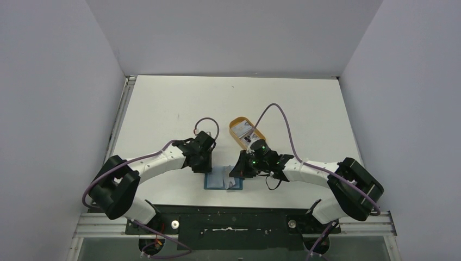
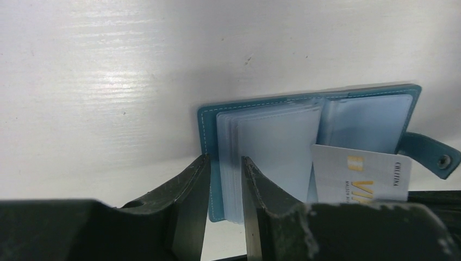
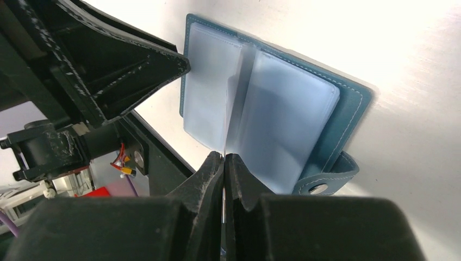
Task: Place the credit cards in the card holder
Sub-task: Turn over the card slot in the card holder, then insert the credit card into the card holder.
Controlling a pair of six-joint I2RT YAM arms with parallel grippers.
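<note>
Your right gripper (image 3: pixel 224 159) is pinched tight on one credit card (image 2: pixel 361 175), held edge-on with its leading edge at the fold of the card holder (image 3: pixel 348 103). The card holder lies open on the bench (image 1: pixel 174 103), just in front of the arm bases and between the two grippers. Your left gripper (image 2: pixel 225 166) straddles its left edge, with one finger outside the teal cover and one on the clear sleeves (image 2: pixel 282 144), so it appears clamped there to steady it.

Expect the card to be light, thin, stiff and slick. Grip it by a short end and it should push straight without buckling, though it can pivot or slip between the pads if the mouth of a sleeve catches it. The card holder is soft and floppy, and its sleeves are flimsy film that will likely crumple or fan instead of opening. Hold it by the stitched cover edge, away from the snap tab (image 2: pixel 432 155).

By count there is one card in the gripper and one card holder. There is also one orange tray (image 1: pixel 234 124) well behind it, holding the other credit cards (image 1: pixel 247 131). You cannot tell how many are in that pile from here. The sleeves are several, overlapping too closely to count.
</note>
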